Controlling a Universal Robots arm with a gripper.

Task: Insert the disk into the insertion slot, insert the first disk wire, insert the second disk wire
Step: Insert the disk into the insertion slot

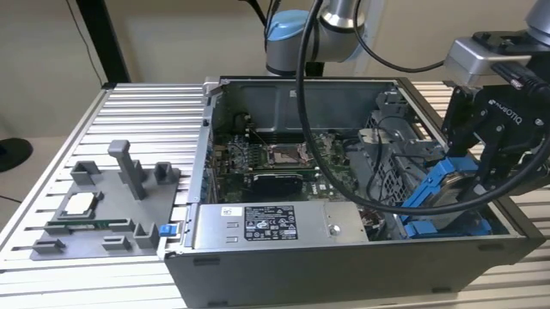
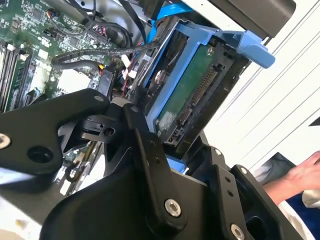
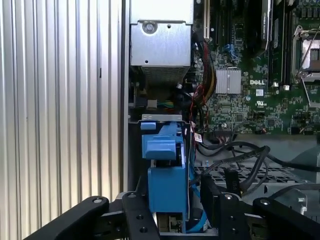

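The disk [image 1: 462, 188], a silver drive clipped in a blue frame, hangs tilted over the open computer case's front corner on the exterior view's right. My gripper [image 1: 485, 183] is shut on it, one black finger on each side. In the second wrist view the disk's [image 2: 192, 95] green circuit side and connector face the camera between my fingers [image 2: 145, 145]. In the first wrist view the blue frame [image 3: 167, 170] stands edge-on above the gripper [image 3: 182, 217]. The insertion slot [image 1: 455, 226], with more blue plastic, lies just below the disk. Black wires [image 3: 240, 160] lie loose beside it; I cannot tell which are the disk wires.
A grey labelled power-supply box [image 1: 275, 225] fills the case's near side beside the motherboard [image 1: 275, 161]. A grey fixture plate [image 1: 103, 206] with small parts sits on the ribbed aluminium table [image 1: 146, 122] on the exterior view's left. A person's hand [image 2: 305, 175] is near the table edge.
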